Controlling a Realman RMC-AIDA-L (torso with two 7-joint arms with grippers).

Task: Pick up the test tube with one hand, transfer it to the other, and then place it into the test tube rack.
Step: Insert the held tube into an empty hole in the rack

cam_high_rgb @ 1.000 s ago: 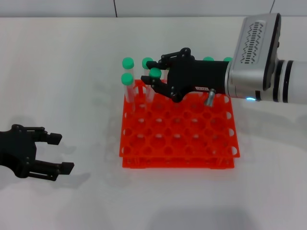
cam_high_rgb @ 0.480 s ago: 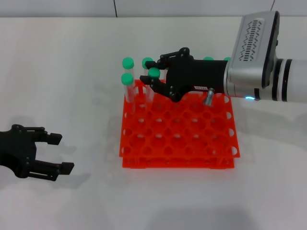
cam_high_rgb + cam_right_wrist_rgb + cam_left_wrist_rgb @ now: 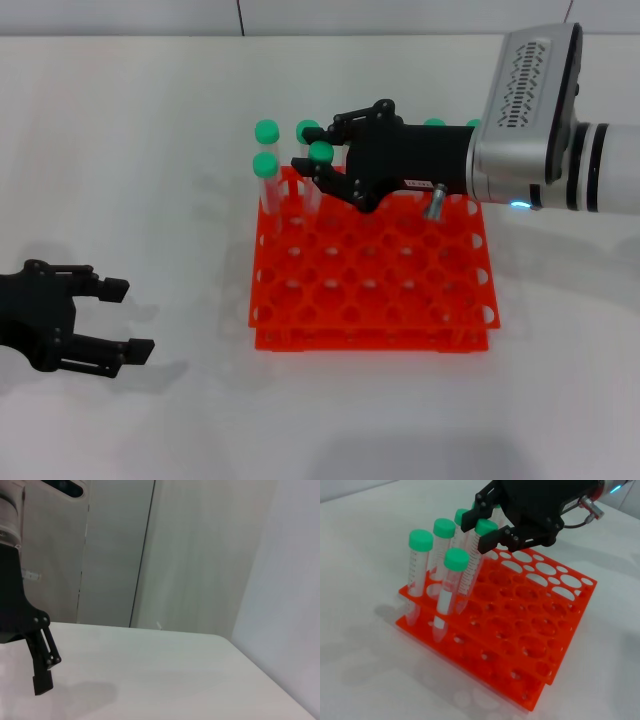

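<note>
The test tube (image 3: pixel 320 154), clear with a green cap, leans in a second-row hole of the orange-red test tube rack (image 3: pixel 370 295). My right gripper (image 3: pixel 324 166), black with a small white label, is shut on the tube just under its cap. The left wrist view shows the same grip: the tube (image 3: pixel 479 555) slants down into the rack (image 3: pixel 535 650), with the right gripper (image 3: pixel 481 531) closed around its top. My left gripper (image 3: pixel 129 319), black and unlabelled, is open and holds nothing, low over the table to the left of the rack.
Other green-capped tubes (image 3: pixel 265 165) stand at the rack's back left corner, and two more caps (image 3: pixel 434 125) show behind the right wrist. In the left wrist view these tubes (image 3: pixel 421 560) stand close beside the held one. White table lies all around.
The right gripper and the held tube have shifted very slightly to the left. The left arm has not moved.
</note>
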